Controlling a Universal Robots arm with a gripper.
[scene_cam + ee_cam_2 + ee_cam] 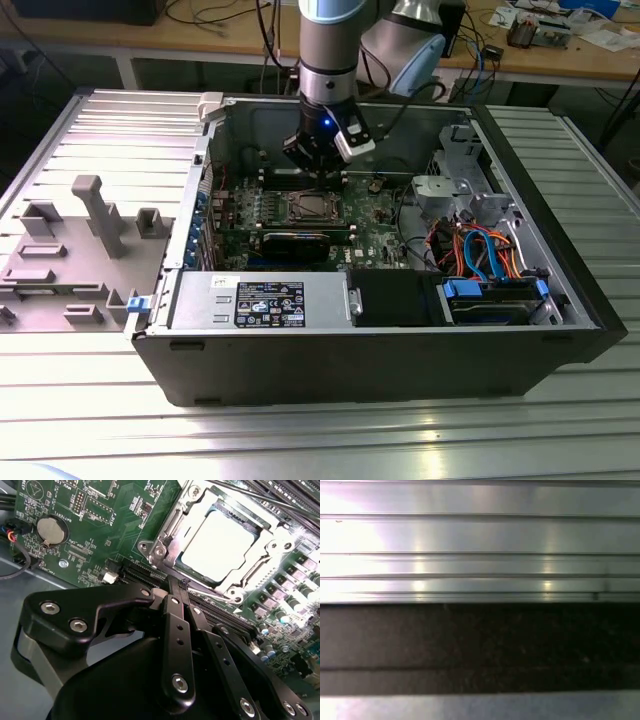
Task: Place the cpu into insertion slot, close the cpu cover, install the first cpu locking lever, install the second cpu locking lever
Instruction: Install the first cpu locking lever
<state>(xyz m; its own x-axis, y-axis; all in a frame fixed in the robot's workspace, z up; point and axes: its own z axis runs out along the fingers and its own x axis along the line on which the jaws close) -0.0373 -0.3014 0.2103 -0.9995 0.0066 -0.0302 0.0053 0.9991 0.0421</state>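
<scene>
Exterior view: arm (328, 50) upright, end effector (316, 165) poised just above cpu cover (312, 207).

One cpu (219, 544), one cpu cover (210, 587), one coin battery (51, 530), one green circuit board (105, 525).

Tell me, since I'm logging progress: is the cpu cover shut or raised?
Shut: in the second wrist view the cpu cover lies flat around the cpu, framing its silver top.

You have a ribbed aluminium table (90, 400) carrying everything. On it the open black computer case (380, 365) lies on its side, and a grey plastic fixture tray (70, 255) sits just beside it, toward the exterior view's left.
</scene>
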